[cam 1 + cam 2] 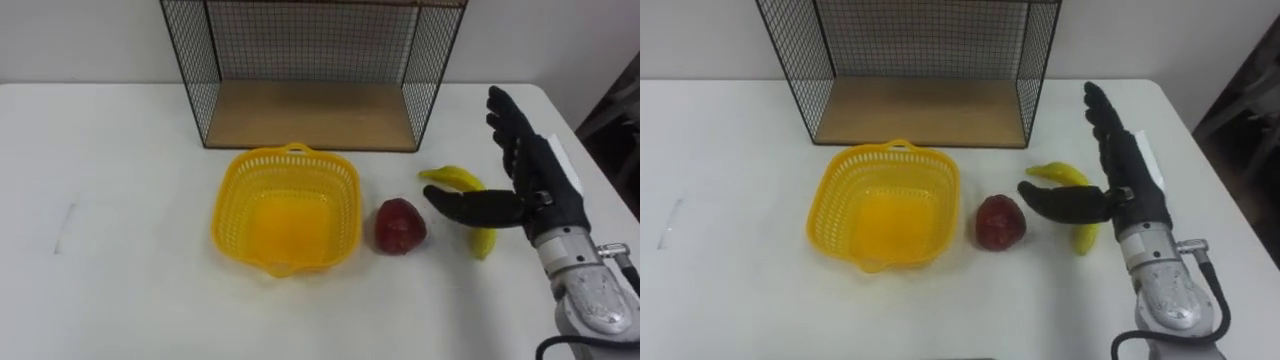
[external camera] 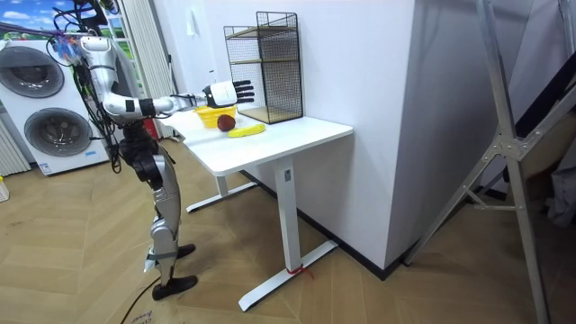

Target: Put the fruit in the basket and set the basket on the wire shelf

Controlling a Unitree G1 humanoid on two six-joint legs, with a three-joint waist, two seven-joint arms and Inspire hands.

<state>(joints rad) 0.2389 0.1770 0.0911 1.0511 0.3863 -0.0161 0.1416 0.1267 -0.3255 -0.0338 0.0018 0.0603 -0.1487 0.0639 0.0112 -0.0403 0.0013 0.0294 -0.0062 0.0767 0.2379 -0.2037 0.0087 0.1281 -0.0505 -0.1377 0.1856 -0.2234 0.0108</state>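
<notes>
The wire shelf is cut off by the top edge of both eye views, so only its lower compartment and wooden floor show. The thumb of the right hand covers the middle of the banana, leaving both ends visible. Whether thumb and banana touch cannot be told. The forearm runs out at the lower edge. In the room view the yellow basket is partly hidden behind that hand, and the red fruit is too small to identify.
</notes>
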